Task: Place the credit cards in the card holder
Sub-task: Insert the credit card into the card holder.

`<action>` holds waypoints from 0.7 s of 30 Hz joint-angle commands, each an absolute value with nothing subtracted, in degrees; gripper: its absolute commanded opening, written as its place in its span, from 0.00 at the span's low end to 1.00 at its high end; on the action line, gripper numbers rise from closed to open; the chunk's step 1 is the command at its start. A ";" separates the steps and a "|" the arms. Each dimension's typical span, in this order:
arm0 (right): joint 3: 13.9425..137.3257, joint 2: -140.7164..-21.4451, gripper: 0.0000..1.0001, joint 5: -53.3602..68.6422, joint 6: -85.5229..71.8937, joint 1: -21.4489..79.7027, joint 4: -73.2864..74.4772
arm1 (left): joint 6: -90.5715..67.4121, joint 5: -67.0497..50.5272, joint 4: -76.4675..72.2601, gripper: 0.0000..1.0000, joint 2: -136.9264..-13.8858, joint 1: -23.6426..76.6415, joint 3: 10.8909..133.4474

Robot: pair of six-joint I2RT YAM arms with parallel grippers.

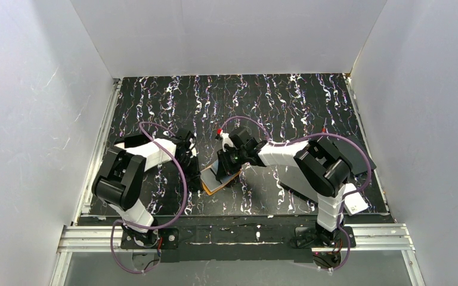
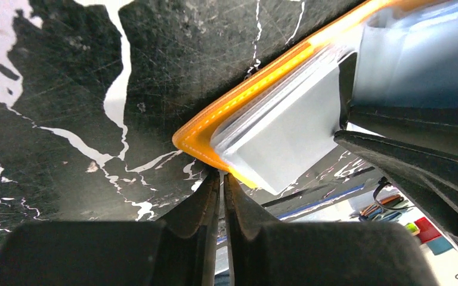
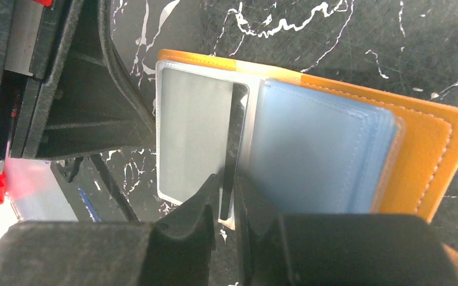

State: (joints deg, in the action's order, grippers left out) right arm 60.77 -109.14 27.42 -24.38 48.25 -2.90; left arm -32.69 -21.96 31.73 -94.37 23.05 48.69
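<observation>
Gripping a dark card (image 3: 231, 143), right gripper (image 3: 226, 183) at card holder (image 3: 429, 155)

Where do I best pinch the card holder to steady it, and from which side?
Probably the orange cover rim of the card holder, where it juts past the clear sleeves. Come in low from beside the left gripper: it lies open and flat, and the right gripper occupies the fold.

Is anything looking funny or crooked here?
A thin dark card stands on its edge between the open card holder's clear sleeves, pinched by the right gripper, not lying flat inside one. From above, the holder also sits crooked to the table's edges.
</observation>
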 commanded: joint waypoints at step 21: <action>56.76 -92.46 0.42 26.59 -22.08 44.18 2.38 | -27.85 -9.44 50.78 0.65 -77.53 21.73 58.80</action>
